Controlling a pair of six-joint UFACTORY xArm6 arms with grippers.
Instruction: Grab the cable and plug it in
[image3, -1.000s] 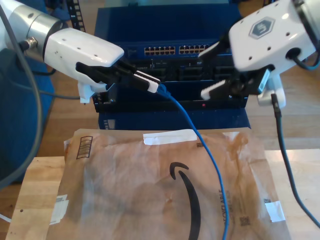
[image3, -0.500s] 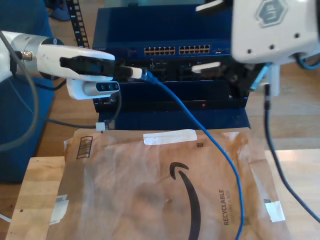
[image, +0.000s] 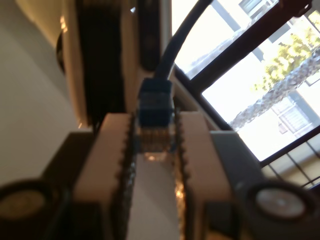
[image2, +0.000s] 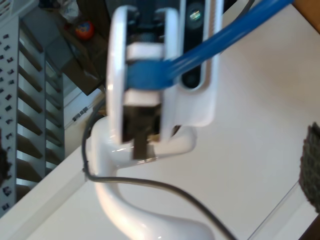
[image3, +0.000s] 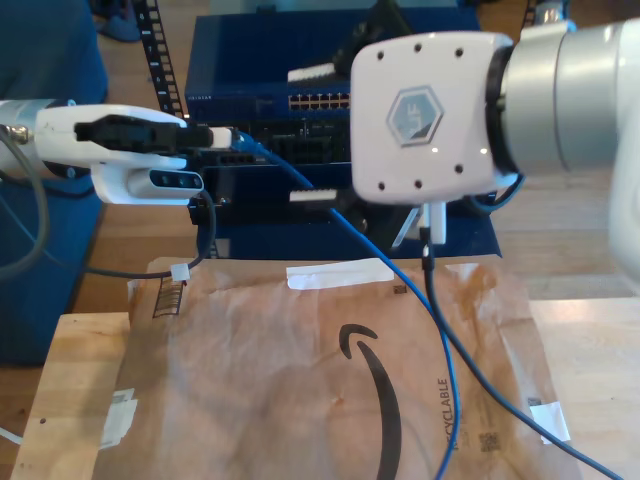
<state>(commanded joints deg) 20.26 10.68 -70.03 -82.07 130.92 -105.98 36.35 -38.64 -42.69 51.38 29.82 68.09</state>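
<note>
**Inspector:** Report from the exterior view's left.

**Robot:** My first tool (image3: 228, 137) reaches in level from that side, clenched on the plug (image3: 243, 140). The first wrist view shows the translucent blue plug pinched between both pads.

**Inspector:** Location of the cable?

**Robot:** The cable (image3: 400, 290) leaves the plug, slopes down towards the exterior view's right, crosses the brown paper envelope (image3: 250, 380) on the wooden desk (image3: 70, 380) and exits at the lower edge. The plug sits just in front of the blue switch (image3: 250, 40); contact cannot be judged.

**Inspector:** Further right?

**Robot:** My second tool (image3: 314, 135) hangs before the switch, jaws spread wide, grasping nothing.
</note>
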